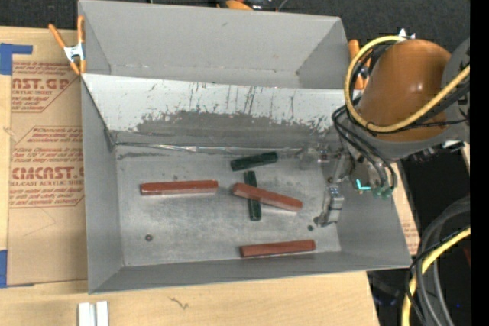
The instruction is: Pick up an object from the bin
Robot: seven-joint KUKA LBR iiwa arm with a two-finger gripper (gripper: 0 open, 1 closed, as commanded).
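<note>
My gripper [330, 211] hangs low at the right side of the bin, near the right wall, with nothing between its fingers that I can make out. The closest thing to it is a reddish-brown flat bar [269, 198], lying slantwise across a dark green stick [251, 207] just to its left. Another reddish-brown bar [276, 248] lies along the front of the bin floor, below and left of the gripper. A second dark green stick [254, 161] lies further back.
A third reddish-brown bar [178, 188] rests on the left half of the floor. The bin's sloped walls rise on all sides, and the right wall stands close beside the gripper.
</note>
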